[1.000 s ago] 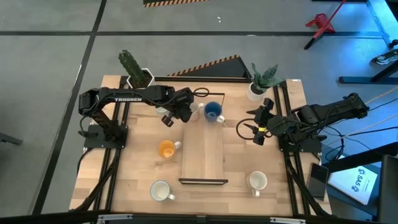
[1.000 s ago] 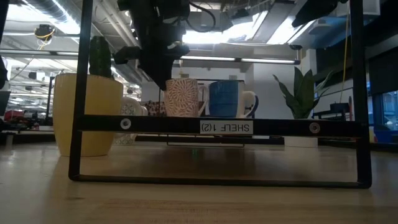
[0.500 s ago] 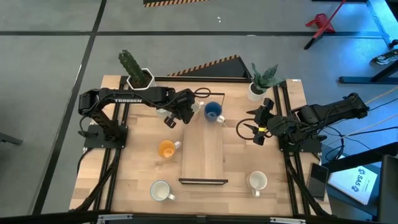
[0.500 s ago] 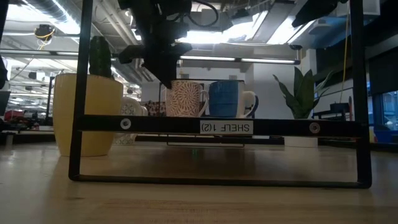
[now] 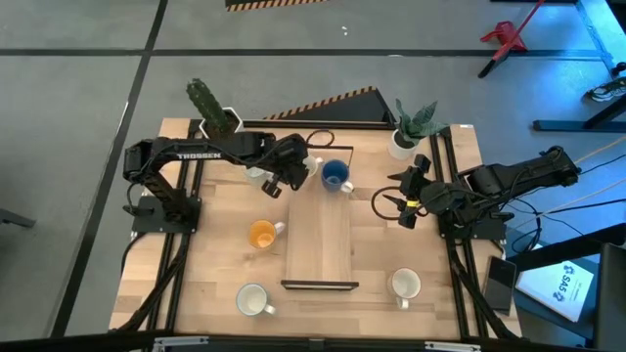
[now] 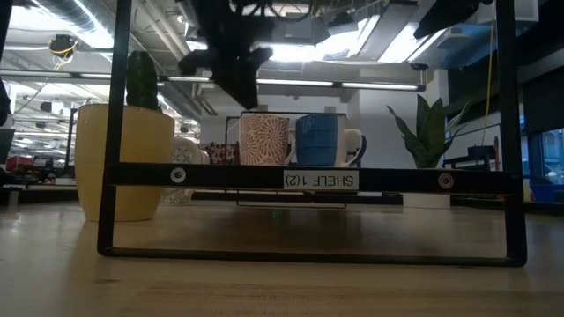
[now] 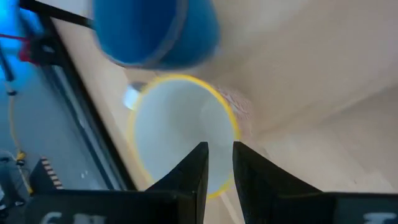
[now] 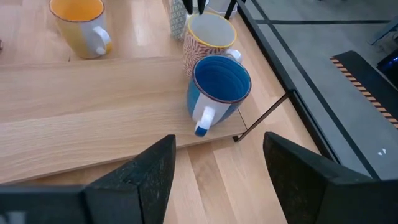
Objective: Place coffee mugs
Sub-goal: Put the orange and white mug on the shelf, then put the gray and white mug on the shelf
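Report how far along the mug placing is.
Done: blue mug and patterned mug stand side by side on the shelf board. In hand: nothing; left gripper sits above the patterned mug. Left: orange mug and three whitish mugs on the table.

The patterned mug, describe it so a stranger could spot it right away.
Start at the wooden shelf board in the table's middle and go to its far end, where two mugs stand side by side. The patterned mug is beside the blue mug, with a red-speckled wall and yellow rim.
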